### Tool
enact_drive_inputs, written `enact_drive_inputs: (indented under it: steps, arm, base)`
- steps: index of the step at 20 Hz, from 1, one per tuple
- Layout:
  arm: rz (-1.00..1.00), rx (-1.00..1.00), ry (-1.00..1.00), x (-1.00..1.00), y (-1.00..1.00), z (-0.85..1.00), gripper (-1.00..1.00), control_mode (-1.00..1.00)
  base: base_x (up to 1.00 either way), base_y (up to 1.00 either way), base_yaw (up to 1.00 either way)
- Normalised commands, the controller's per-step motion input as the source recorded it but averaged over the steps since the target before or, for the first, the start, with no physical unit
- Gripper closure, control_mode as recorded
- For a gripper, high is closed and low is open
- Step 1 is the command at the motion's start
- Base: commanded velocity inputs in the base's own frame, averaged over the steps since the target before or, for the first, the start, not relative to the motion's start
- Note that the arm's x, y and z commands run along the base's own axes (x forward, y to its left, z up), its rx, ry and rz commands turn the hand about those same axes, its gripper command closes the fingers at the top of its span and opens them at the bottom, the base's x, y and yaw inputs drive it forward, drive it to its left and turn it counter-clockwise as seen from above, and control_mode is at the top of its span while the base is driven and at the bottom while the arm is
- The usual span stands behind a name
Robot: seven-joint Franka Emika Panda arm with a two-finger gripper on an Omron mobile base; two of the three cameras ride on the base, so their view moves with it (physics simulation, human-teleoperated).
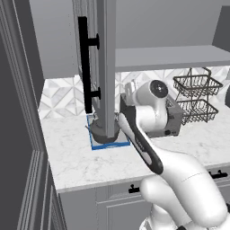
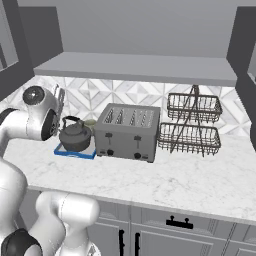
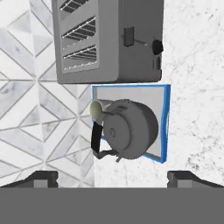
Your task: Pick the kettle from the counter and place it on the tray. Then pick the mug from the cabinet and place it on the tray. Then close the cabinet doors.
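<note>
Overhead, the white arm's two-finger gripper (image 3: 112, 177) points down, its 2 dark fingertips (image 3: 41, 178) spread apart and empty at the frame's bottom. Mid-frame below sits the squat dark grey kettle (image 3: 129, 129) on the blue-rimmed rectangular tray (image 3: 164, 118).

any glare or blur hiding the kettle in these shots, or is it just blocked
No glare or blur, flat rendered light. Left base view: open door blocks the kettle's upper middle. Right base view: kettle clear on the tray. Hand view: kettle sharp, soft shadow on the tray.

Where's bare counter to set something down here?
Free: counter in front of the toaster and wire rack, out to the front edge. Crowded: the tray carrying the kettle, tight against the toaster.
</note>
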Motion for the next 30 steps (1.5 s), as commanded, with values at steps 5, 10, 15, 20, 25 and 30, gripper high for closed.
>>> enact_drive_inputs:
  steps: [5,10,15,20,25,30]
  arm:
    - [0.1,-0.13,-0.01,-0.88,-0.24,0.53,-1.0,-1.0]
    - [0.22,-0.18,-0.01,-0.97,-0.02,0.67,-1.0,-1.0]
    - [0.29,-0.19,0.0,-0.94,0.0,0.75,-1.0,-1.0]
    - [0.3,-0.17,0.0,-0.99,0.0,0.67,-1.0,-1.0]
    - [0.17,-0.04,0.0,-1.0,0.06,0.33,-1.0,-1.0]
    - [0.09,0.0,0.0,-0.98,0.21,0.06,-1.0,-1.0]
  base:
    - [0.0,0.0,0.0]
    - [0.0,0.0,0.0]
    - [0.0,0.0,0.0]
    - [0.0,0.0,0.0]
    - [0.0,0.0,0.0]
    - [0.0,0.0,0.0]
